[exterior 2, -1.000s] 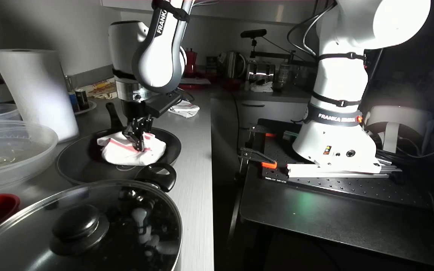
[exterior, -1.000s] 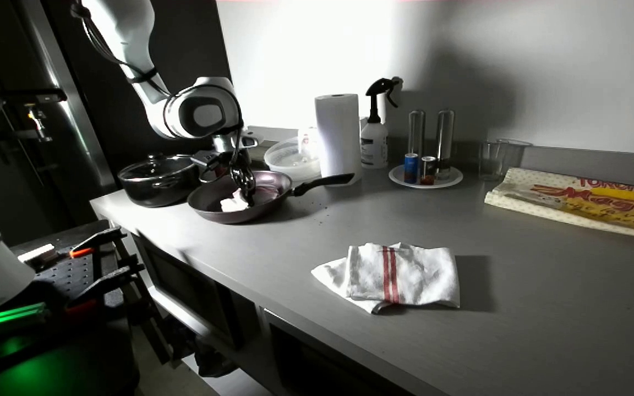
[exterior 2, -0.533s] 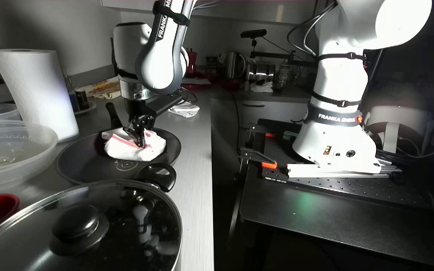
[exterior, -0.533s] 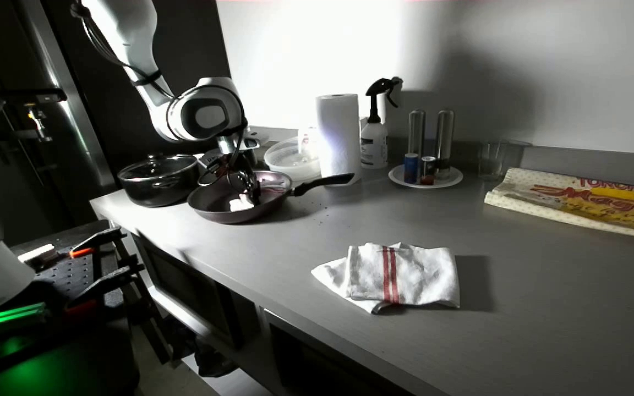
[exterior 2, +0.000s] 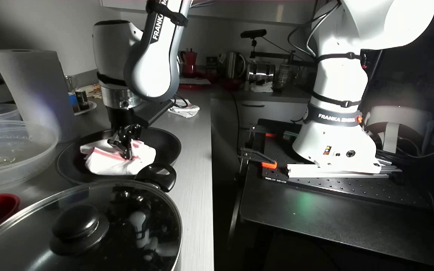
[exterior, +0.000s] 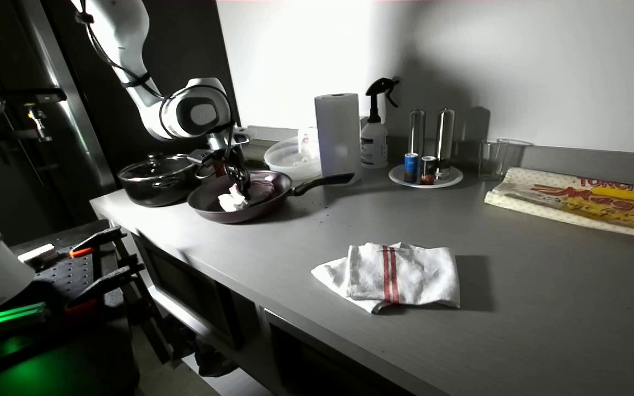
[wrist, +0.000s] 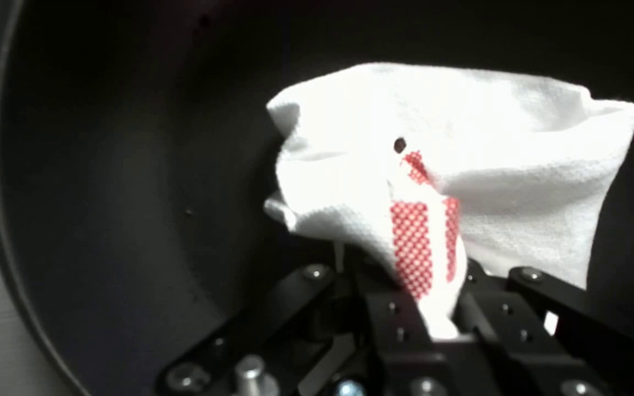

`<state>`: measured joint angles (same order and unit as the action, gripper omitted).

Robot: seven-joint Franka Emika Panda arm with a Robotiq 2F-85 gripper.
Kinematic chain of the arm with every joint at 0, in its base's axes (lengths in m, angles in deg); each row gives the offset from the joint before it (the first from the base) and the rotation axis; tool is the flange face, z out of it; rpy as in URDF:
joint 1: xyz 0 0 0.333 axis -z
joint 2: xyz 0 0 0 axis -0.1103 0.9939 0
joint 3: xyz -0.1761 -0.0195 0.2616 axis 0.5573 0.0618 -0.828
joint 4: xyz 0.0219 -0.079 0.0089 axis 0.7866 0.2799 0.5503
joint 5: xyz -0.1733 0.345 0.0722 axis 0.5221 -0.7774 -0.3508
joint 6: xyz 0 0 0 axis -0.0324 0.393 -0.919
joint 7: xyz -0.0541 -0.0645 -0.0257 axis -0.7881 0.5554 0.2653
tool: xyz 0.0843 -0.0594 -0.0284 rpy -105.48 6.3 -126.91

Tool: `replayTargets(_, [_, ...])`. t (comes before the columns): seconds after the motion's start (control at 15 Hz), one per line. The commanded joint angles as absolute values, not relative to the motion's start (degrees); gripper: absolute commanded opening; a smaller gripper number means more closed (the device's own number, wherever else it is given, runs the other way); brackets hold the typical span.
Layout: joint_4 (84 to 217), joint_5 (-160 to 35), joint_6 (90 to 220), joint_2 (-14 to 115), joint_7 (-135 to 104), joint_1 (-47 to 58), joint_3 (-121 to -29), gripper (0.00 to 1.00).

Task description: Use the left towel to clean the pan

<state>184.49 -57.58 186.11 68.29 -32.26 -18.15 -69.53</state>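
The pan [exterior: 202,204] sits toward the far left end of the counter, its long handle reaching over the countertop; its dark floor [wrist: 102,181] fills most of the wrist view. Inside lies the left towel [wrist: 350,137], bunched up, white with red stripes. My gripper [wrist: 424,283] is shut on a striped fold of that towel, which rises between the fingers. In both exterior views the gripper [exterior 2: 124,148] points down into the pan with the towel [exterior 2: 107,165] spread beneath it on the pan's floor. The fingertips themselves are buried in cloth.
A lidded pot [exterior: 157,184] stands close beside the pan. Behind are a clear plastic tub [exterior: 289,159], a paper roll [exterior: 339,140] and a spray bottle [exterior: 375,143]. Another folded striped towel [exterior: 421,275] lies nearer the counter's front edge. A plate [exterior: 397,179] holds small items.
The towel and gripper first shifted slightly away from the pot, then slid back across the pan floor toward the pot and the tub. The grip on the cloth has stayed the same.
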Motion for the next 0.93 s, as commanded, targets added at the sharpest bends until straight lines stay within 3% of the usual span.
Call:
replayTargets(0.0, [182.5, -56.8, 185.3, 70.6, -30.2, -19.1, -72.4, 0.04])
replayTargets(0.87, [194.2, -57.9, 192.5, 64.9, -20.4, -11.6, -79.3, 0.04])
